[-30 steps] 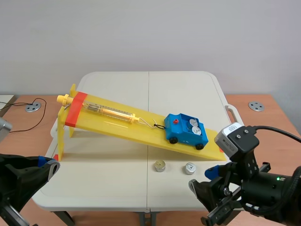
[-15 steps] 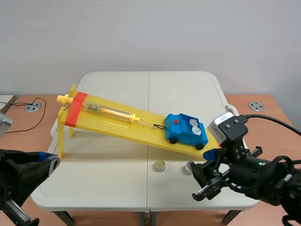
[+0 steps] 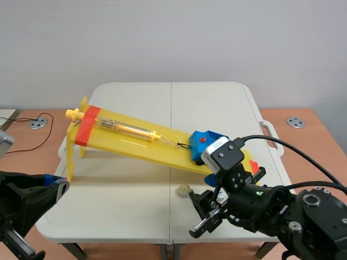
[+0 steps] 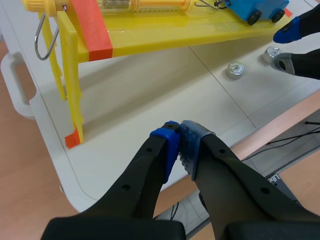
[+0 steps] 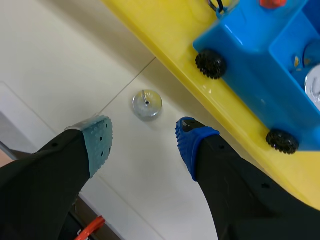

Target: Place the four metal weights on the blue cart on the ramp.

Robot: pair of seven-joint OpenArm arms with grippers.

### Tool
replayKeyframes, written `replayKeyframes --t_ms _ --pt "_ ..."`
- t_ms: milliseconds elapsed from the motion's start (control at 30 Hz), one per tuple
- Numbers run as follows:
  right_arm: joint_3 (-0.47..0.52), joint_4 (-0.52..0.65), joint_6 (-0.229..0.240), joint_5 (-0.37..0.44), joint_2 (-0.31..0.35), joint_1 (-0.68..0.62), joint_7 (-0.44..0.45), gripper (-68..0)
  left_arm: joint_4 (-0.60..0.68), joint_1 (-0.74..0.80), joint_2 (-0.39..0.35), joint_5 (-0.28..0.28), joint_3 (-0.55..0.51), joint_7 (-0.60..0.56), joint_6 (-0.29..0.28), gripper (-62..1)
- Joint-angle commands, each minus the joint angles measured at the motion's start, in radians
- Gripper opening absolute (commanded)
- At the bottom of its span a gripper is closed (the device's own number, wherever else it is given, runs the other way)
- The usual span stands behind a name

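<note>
Right gripper [image 5: 142, 142] has its fingers apart. The loose weight [image 5: 147, 104] sits on the table [image 5: 60, 60] just ahead of the gap, beside the ramp [image 5: 165, 45] carrying the blue cart [image 5: 260, 55]. I'd centre over it, drop straight, pinch across the rim, and lift clear of the ramp edge before crossing. Left gripper [image 4: 180, 145] has its fingers together, holding nothing. No legible writing anywhere.

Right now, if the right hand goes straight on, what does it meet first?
Probably the loose metal weight on the table, just ahead of the open right hand, between its fingers. The yellow ramp sits beyond it; depth is unclear.
</note>
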Motion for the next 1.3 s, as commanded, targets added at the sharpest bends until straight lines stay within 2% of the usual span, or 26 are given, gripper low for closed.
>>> replayKeyframes --t_ms 0,267,433,633,767,1267 --pt "-0.001 0.022 -0.054 0.048 -0.011 0.09 0.166 -38.0 0.071 -0.019 0.0 -0.077 -0.017 -0.103 -0.032 -58.2" --pt "-0.036 -0.072 -0.072 0.033 -0.055 0.148 0.187 -38.0 0.071 -0.019 0.0 -0.077 -0.017 -0.103 -0.033 -58.2" --pt "-0.058 -0.096 -0.116 0.009 -0.069 0.16 0.221 -38.0 0.071 -0.019 0.0 -0.077 -0.017 -0.103 -0.035 -58.2" --pt "-0.091 -0.115 -0.135 -0.014 -0.083 0.175 0.231 -38.0 0.071 -0.019 0.0 -0.077 -0.017 -0.103 -0.035 -58.2" --pt "-0.107 -0.117 -0.176 -0.014 -0.083 0.187 0.238 -38.0 0.071 -0.019 0.0 -0.077 -0.017 -0.103 -0.035 -58.2" --pt "-0.107 -0.21 -0.179 -0.014 -0.13 0.261 0.245 -38.0 0.071 -0.019 0.0 -0.077 -0.017 -0.095 -0.036 -58.2"
